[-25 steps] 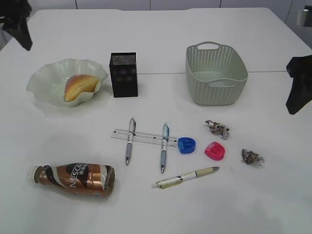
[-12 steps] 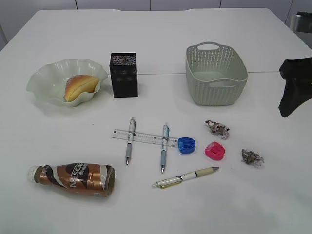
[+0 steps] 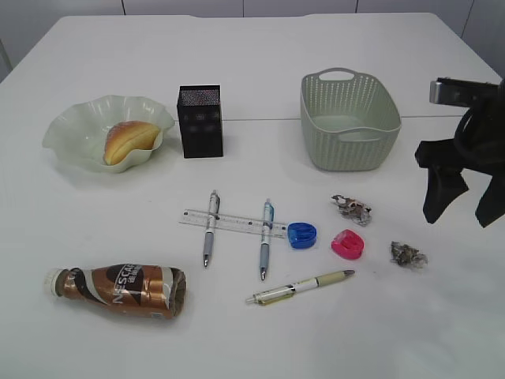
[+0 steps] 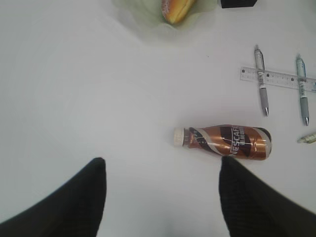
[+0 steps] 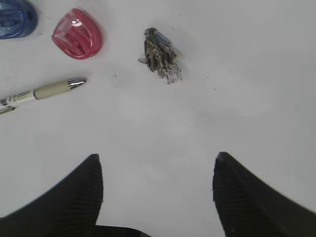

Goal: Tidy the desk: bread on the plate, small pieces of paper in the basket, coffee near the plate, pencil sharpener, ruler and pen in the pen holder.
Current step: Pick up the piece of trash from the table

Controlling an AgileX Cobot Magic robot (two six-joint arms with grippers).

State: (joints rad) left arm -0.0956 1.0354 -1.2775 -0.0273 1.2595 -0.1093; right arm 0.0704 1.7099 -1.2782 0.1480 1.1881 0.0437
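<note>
Two grippers, both w/ jaws spread wide & empty. Our right gripper [image 5: 155,197] hangs over bare table; ahead of its jaws lies a crumpled paper scrap [image 5: 161,54], off to the left a cream pen [image 5: 42,93], then the pink sharpener [image 5: 78,40] & blue sharpener [image 5: 16,18] beyond. Our left gripper [image 4: 163,197] has the coffee bottle [image 4: 224,142] on its side just ahead of the right jaw. Further on we see 2 pens [image 4: 261,79] across the ruler [image 4: 279,78], farthest the bread [image 4: 175,9] on the plate [image 3: 71,126]. Basket [image 3: 349,118], pen holder [image 3: 200,121] stand upright, well beyond.
</note>
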